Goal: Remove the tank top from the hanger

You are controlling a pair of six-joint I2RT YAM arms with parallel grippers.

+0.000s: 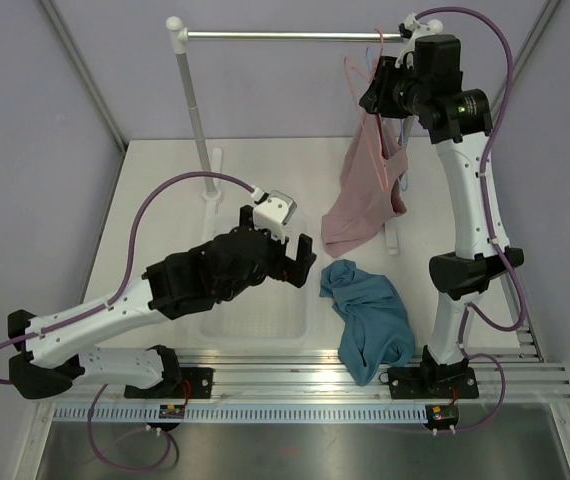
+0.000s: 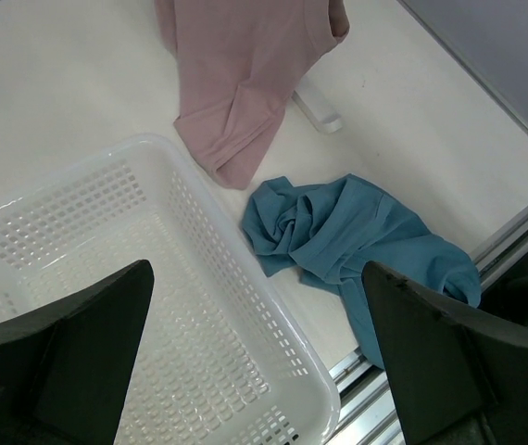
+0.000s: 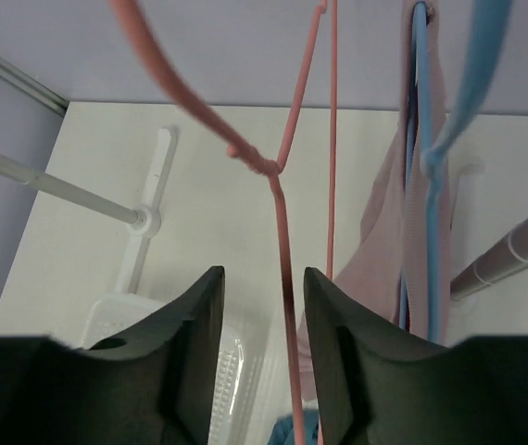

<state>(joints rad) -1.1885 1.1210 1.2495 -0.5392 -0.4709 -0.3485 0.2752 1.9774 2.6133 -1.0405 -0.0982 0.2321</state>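
Tank top [image 1: 368, 320] was off the hanger [image 3: 282, 204], crumpled on the table [image 1: 165, 170] beside the basket [image 2: 106, 167]. Right hand [image 3: 262, 278] sat slightly parted around the bare hanger wire, not squeezing it. Left hand [image 2: 257, 273] was spread wide. Looked basically done to me; next move was probably just backing the right hand clear.

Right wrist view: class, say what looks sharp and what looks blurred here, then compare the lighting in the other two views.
Right wrist view: the hanger and the light-blue hanger blur near the lens. Left wrist view: the basket glints, the tank top is crisp. Top view: even light, soft shadows.
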